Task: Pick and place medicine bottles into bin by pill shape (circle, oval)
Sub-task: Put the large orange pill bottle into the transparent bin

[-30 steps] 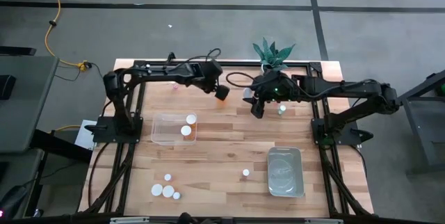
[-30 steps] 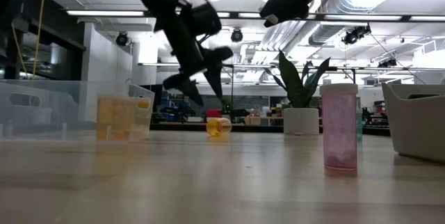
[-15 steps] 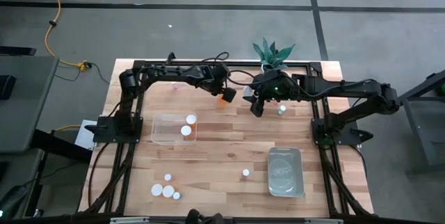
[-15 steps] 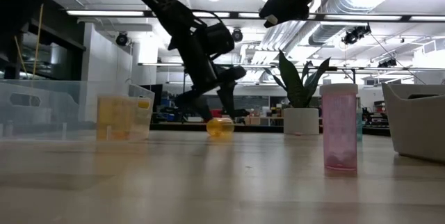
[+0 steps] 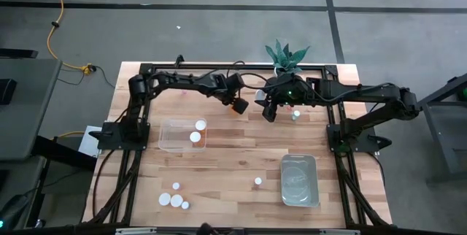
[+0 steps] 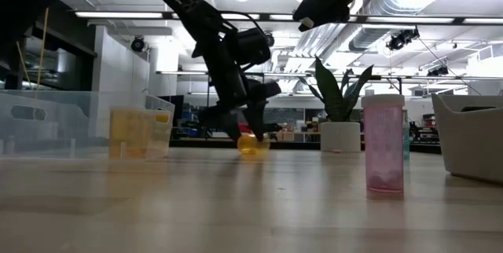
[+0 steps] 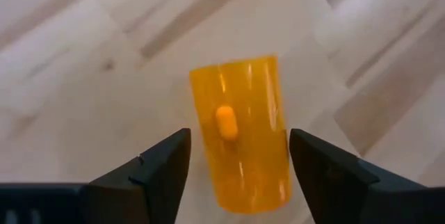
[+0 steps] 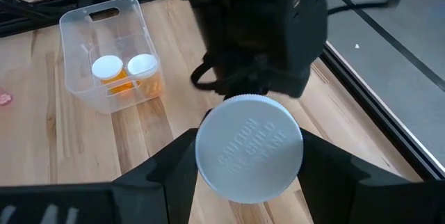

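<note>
1. Two arms reached toward each other across the far half of the table (image 5: 233, 155); the left arm stretched from its base with its wrist bent steeply down.
2. The left gripper (image 7: 236, 156) hung low over the wood, its two dark fingers (image 7: 161, 168) spread apart on either side of an orange medicine bottle (image 7: 242, 130) lying on its side. Clear gaps showed between the finger pads and the bottle, so nothing was clamped. One oval pill (image 7: 225, 122) showed through the bottle's wall; the bottle's cap end could not be made out.
3. In the low view the same bottle (image 6: 251, 144) sat on the tabletop just below the fingertips.
4. The right gripper (image 8: 249, 156) was held high, well above the table, next to the left arm's wrist, and its fingers were clamped on the sides of a bottle's white cap (image 8: 249, 147). The cap filled the space between them, with no bottle body attached.
5. Beyond the right gripper, behind the left arm's dark wrist, a clear bin (image 8: 104, 50) held two capped bottles (image 8: 108, 69).
6. A pink bottle (image 6: 384, 144) stood upright well clear of both grippers.
</note>
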Motion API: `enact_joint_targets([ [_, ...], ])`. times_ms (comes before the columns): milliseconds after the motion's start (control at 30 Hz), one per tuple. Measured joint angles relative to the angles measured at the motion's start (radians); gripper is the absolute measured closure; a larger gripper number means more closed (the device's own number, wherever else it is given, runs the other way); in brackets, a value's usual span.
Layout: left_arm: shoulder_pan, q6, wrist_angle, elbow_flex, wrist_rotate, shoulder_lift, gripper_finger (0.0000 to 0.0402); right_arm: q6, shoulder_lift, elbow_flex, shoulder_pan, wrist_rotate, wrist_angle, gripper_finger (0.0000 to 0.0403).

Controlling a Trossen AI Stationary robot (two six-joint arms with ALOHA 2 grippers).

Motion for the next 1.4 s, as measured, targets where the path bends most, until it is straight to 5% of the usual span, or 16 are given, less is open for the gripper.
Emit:
enact_joint_targets([
  [833, -0.022, 0.062, -0.03, -0.001, -0.018, -0.021, 0.0241, -0.008, 0.0, 0.0, 0.0, 0.0, 0.0, 0.0208],
  [1100, -0.016, 0.299, -0.045, -0.045, -0.033, -0.285, 0.0233, -0.033, 0.0, 0.0, -0.004, -0.054, 0.037, 0.0208],
  [1400, -0.085, 0.365, 0.278, -0.427, 0.073, -0.742, 0.0232, 0.052, 0.001, 0.0, -0.075, -0.331, 0.177, 0.0208],
])
